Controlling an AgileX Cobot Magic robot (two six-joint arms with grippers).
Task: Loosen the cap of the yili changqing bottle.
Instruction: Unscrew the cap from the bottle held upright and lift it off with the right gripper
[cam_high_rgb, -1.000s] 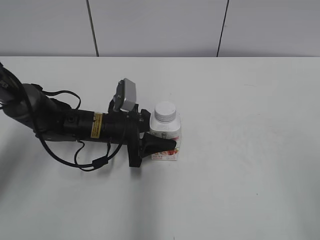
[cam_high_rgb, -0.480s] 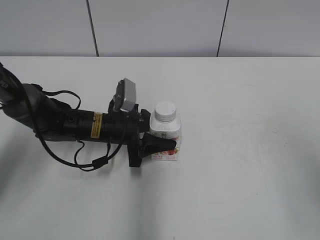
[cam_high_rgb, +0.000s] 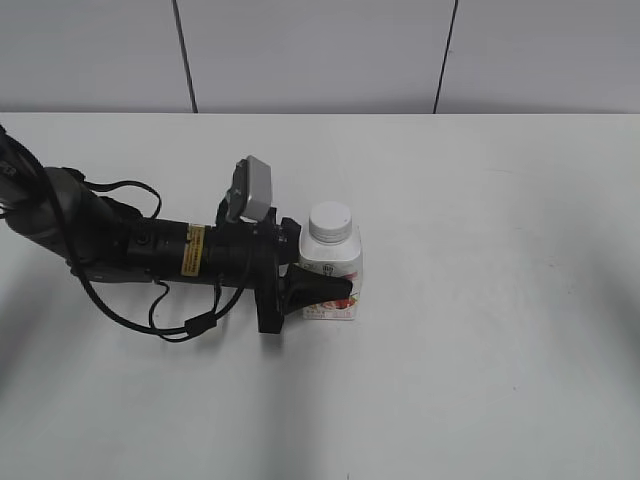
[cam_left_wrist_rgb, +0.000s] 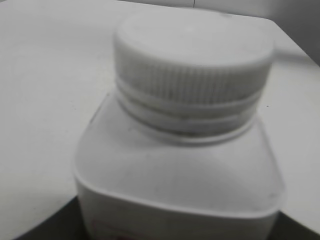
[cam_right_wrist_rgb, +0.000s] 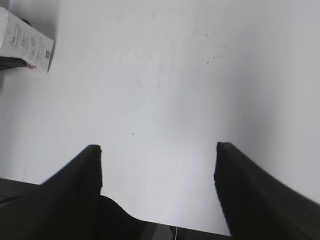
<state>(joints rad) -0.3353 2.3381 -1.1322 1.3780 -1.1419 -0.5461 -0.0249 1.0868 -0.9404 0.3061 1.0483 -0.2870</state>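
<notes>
only the right pincer has moved since the earlier frames: the left pincer (cam_high_rgb: 322, 288) keeps its black fingers pinched on the lower body of the yili changqing bottle (cam_high_rgb: 331, 276), and the bottle stands upright where it was, a little left of the middle of the smooth white counter (cam_high_rgb: 480, 360).

nearest in the right wrist view, the right pincer (cam_right_wrist_rgb: 157, 152) hangs spread over bare counter, its two dark angular fingers well apart with nothing between them; the bottle's printed side shows only at that view's top left corner.

close in the left wrist view, the squarish matte white plastic body slopes up to a wide neck with a ring, and the cap (cam_left_wrist_rgb: 194, 55) sits on it, round and flat-topped with fine vertical ribs around its side.

farther back, the black left arm trails looped cable toward the pale panelled wall (cam_high_rgb: 320, 55).
</notes>
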